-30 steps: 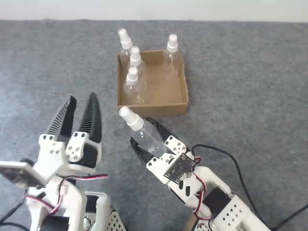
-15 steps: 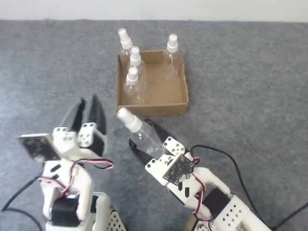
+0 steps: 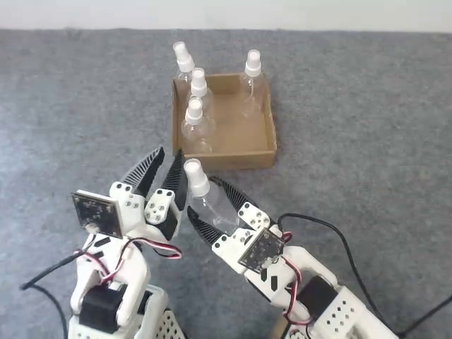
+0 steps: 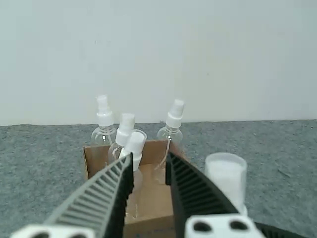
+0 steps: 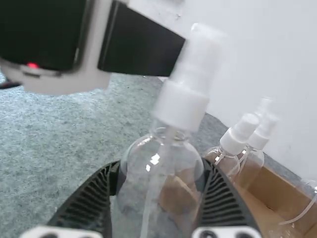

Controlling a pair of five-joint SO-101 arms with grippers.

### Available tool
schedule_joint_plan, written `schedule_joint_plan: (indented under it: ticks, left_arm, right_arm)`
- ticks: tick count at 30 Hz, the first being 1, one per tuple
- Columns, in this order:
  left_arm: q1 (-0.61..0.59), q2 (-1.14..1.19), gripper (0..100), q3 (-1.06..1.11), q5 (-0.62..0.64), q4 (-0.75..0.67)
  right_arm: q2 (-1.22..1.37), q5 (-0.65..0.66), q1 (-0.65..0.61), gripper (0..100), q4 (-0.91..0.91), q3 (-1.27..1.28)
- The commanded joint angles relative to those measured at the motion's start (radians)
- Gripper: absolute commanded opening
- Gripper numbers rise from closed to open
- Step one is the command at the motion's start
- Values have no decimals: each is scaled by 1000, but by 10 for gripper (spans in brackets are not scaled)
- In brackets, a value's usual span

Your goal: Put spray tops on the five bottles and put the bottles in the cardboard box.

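Observation:
My right gripper is shut on a clear bottle with a white spray top, holding it nearly upright in front of the cardboard box. My left gripper hovers just left of that spray top, open by a narrow gap with nothing between its fingers. Three capped bottles stand in the box. Another capped bottle stands at its far left corner; I cannot tell whether it is inside.
Grey carpet covers the table around the box. Both arm bases sit at the near edge, with the right arm's black cable trailing on the right. The left arm's body looms close behind the held bottle in the right wrist view.
My left gripper swung right and down to the held bottle's spray top, and its fingers narrowed. The right gripper tipped the bottle more upright.

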Motion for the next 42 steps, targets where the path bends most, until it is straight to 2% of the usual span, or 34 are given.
schedule_joint_plan:
  ticks: [1, 6, 16, 30, 42]
  left_arm:
    - [-46, -15, 97, -16, 14, 0]
    - [-118, -15, 97, -39, 49, 5]
    - [-110, -14, 97, -16, 44, 6]
    - [132, -14, 98, 2, -87, 112]
    - [114, -15, 98, -7, -123, 109]
  right_arm:
    - [-27, 11, 1, 26, -19, 17]
    - [-27, 5, 33, 26, -24, 17]
    - [-27, 3, 28, 26, -22, 17]
    - [-27, 5, 35, 26, -18, 12]
    - [-27, 6, 36, 26, -15, 15]
